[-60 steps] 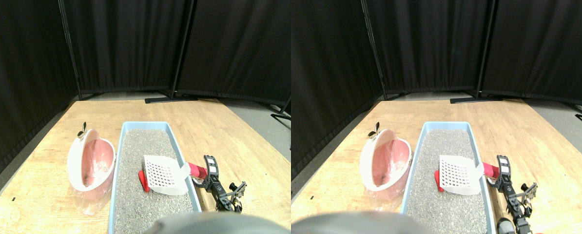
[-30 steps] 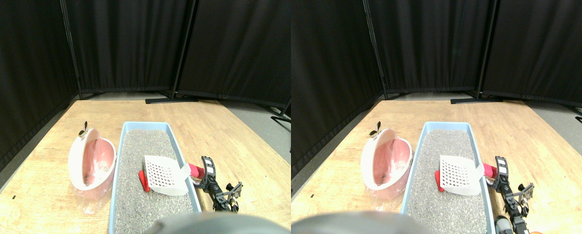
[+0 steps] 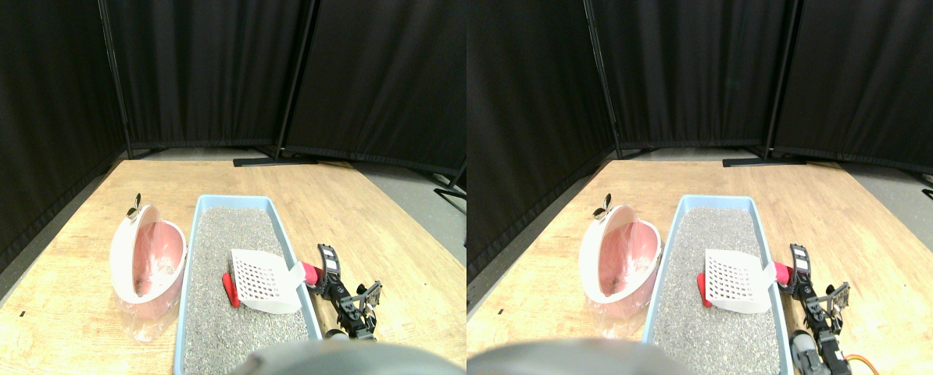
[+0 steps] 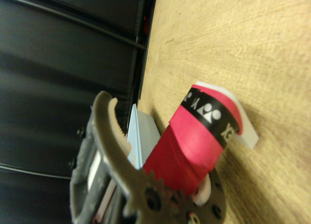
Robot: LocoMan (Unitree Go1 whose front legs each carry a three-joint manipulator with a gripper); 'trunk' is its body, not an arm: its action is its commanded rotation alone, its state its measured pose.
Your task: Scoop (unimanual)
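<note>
The surface is a pale wooden platform (image 3: 373, 219) laid on a grey floor (image 3: 416, 183), its grain running away from the camera; it is not a desk but a low board. Nearest the camera, at the lower right, the right gripper (image 3: 324, 269) reaches in beside the tray; in the wrist view its dark toothed jaw (image 4: 114, 151) lies alongside the red wrapped handle (image 4: 194, 146), which carries a black band with white marks; whether the jaws clamp the handle cannot be told from either view. The handle's white tip is up above the wood in the wrist view. The handle (image 3: 312, 273) pokes out over the right wall of the light blue litter tray (image 3: 193, 266), which is filled with grey litter (image 3: 232, 234); the white slotted scoop (image 3: 262, 280) sits inside the tray, on the litter against the right wall, toward the near end. A small red object (image 3: 230, 289) lies on the litter just beside the scoop's left edge, partly hidden by it. Left of the tray, touching or nearly touching its wall, stands a pink bin (image 3: 150, 262) with a white rim, lined with a clear plastic bag; it tilts toward the tray. Beyond the platform, black curtain panels (image 3: 201, 70) on dark metal stands (image 3: 275, 160) close off the room on the far and left sides.
</note>
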